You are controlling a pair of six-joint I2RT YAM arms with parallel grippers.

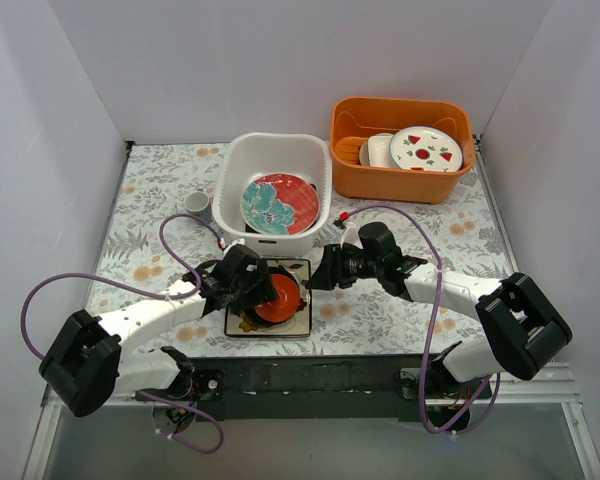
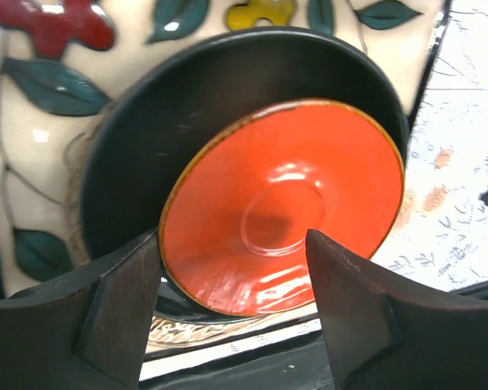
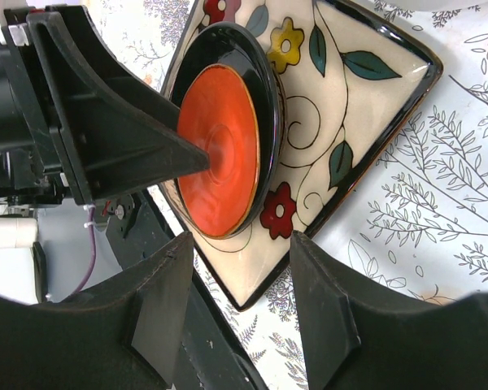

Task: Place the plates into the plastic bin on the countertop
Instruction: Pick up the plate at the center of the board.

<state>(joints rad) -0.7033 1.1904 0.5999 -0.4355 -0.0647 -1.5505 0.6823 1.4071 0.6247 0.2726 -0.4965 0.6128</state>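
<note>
The small red plate (image 2: 281, 203) sits just beneath my left gripper (image 2: 232, 244), fingers spread: glossy orange-red, gold-rimmed, atop the dark plate (image 2: 187, 106).

You see three stacked plates (image 1: 277, 298), one teal-and-red plate (image 1: 278, 203) and one fruit-marked plate (image 1: 425, 149). You also have one white bin (image 1: 238, 165), one orange tub (image 1: 400, 185) and one cup (image 1: 198, 205).

Left tool (image 1: 254, 283) and right tool (image 1: 318, 271) low, tips facing – both jaws parted
</note>
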